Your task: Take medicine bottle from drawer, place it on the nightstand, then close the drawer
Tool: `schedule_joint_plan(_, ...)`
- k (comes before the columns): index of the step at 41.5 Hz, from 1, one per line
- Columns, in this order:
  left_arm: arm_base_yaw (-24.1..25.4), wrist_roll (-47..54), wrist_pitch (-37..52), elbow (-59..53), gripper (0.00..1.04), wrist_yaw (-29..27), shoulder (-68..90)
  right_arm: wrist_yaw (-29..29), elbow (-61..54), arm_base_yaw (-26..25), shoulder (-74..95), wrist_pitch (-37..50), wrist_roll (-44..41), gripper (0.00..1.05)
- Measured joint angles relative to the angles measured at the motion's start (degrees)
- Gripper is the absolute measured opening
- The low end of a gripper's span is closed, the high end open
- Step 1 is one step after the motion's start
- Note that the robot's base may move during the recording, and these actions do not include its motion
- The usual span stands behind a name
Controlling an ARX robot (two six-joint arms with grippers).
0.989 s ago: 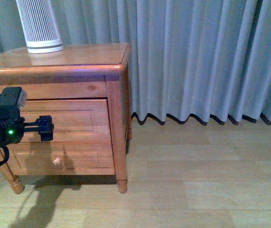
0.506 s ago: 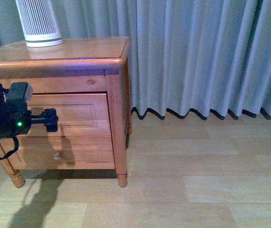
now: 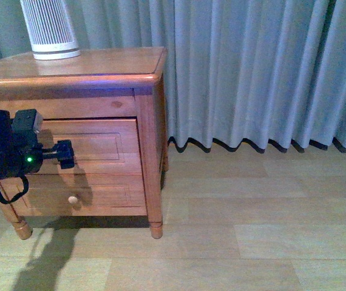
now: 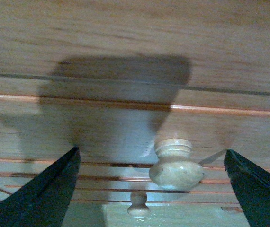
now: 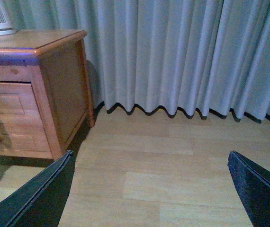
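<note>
The nightstand (image 3: 94, 63) stands at the left against the curtain. Its upper drawer (image 3: 100, 145) looks shut, so the medicine bottle is hidden. My left gripper (image 3: 65, 154) hovers in front of the drawer panel. In the left wrist view the drawer's round wooden knob (image 4: 175, 166) sits between the open fingers (image 4: 45, 194), nearer one side and touched by neither. My right gripper (image 5: 149, 191) is open over bare floor, well away from the nightstand (image 5: 54, 85), and holds nothing.
A tall white ribbed device (image 3: 49, 27) stands on the nightstand's back left. The lower drawer's knob (image 3: 73, 199) shows below my left gripper. A grey curtain (image 3: 258, 73) hangs behind, above the wooden floor (image 3: 246, 230).
The front view shifted, so the nightstand sits higher in frame. My left gripper has crept closer to the upper drawer front, and the lower knob now shows clearly.
</note>
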Motion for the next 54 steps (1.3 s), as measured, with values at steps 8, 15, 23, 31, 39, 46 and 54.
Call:
schedule_joint_plan(8,0.0,-0.83,0.35,0.42,0.62,-0.22,0.68,0.0,0.0,0.0,0.0,0.0,0.0,0.98)
schedule_joint_plan(15,-0.22,-1.31,0.37,0.39,0.36,0.33,0.7,0.0,0.0,0.0,0.0,0.0,0.0,0.98)
schedule_joint_plan(23,-0.33,-1.29,0.74,0.39,0.26,0.72,0.7,0.0,0.0,0.0,0.0,0.0,0.0,0.98)
schedule_joint_plan(31,-0.33,-1.2,3.13,-1.49,0.26,0.39,0.5,0.0,0.0,0.0,0.0,0.0,0.0,0.98)
schedule_joint_plan(39,-0.22,0.28,10.49,-11.32,0.26,-0.09,-3.37,0.0,0.0,0.0,0.0,0.0,0.0,0.98)
schedule_joint_plan(46,0.42,1.16,15.93,-19.91,0.26,0.33,-6.86,0.0,0.0,0.0,0.0,0.0,0.0,0.98)
schedule_joint_plan(54,1.79,1.79,25.18,-33.92,0.25,2.29,-12.09,0.0,0.0,0.0,0.0,0.0,0.0,0.98)
